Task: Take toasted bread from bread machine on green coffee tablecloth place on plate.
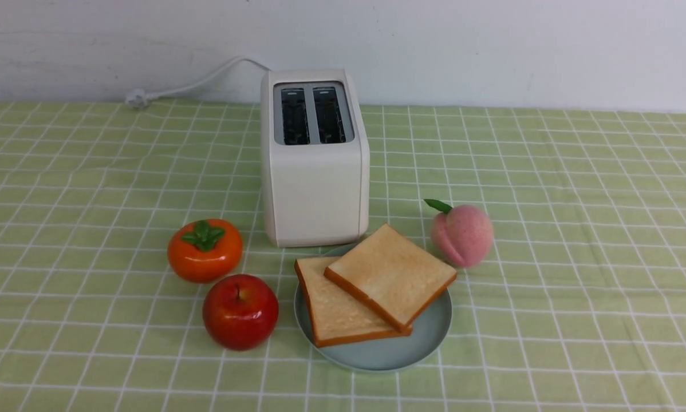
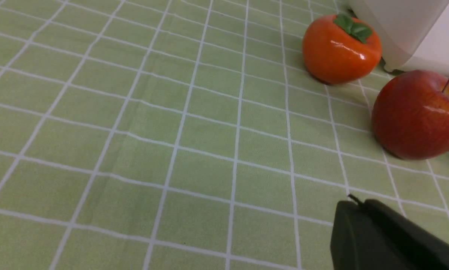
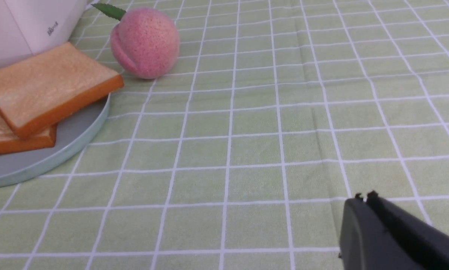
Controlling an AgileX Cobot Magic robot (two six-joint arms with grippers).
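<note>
Two slices of toasted bread lie on the light-blue plate point(image 1: 429, 329): the upper slice point(image 1: 391, 273) overlaps the lower slice point(image 1: 334, 312). The cream-white bread machine point(image 1: 315, 189) stands behind the plate on the green checked tablecloth point(image 1: 578, 229), with both slots empty. Neither gripper shows in the front view. My left gripper point(image 2: 353, 204) is shut and empty over bare cloth, left of the fruit. My right gripper point(image 3: 364, 198) is shut and empty over bare cloth, right of the plate point(image 3: 65, 140) and the bread point(image 3: 48, 84).
An orange persimmon point(image 1: 205, 250) and a red apple point(image 1: 240, 311) sit left of the plate. A pink peach point(image 1: 462, 233) sits to its right. The white power cord point(image 1: 194, 83) runs from the toaster to the back left. A white wall stands behind.
</note>
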